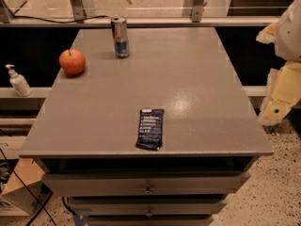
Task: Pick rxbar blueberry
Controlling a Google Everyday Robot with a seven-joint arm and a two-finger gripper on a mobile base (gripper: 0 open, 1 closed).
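Rxbar blueberry (150, 128) lay flat on the grey table (188, 79) in your view, close to the front edge and a little right of the middle; its long side ran roughly front to back with a slight tilt; the small white label sat at the far end and the lines of white text faced up; nothing touched it. You had the gripper (278, 100) off the table's right side, at the right border of the view, just beside the table's edge; it hung below the pale arm (291, 27) and was well apart from the bar; you could not tell whether it was open or closed, nor whether it had hold of anything. Toward the far left of the table an apple (72, 61) sat near the left edge; a silver-and-blue drink can (120, 36) stood upright near the back edge, to the right of the apple and apart from it; both were well apart from the bar. A white pump bottle (18, 80) stood on a ledge to the left of the table; under the tabletop you could see stacked drawers (148, 185) with small knobs.
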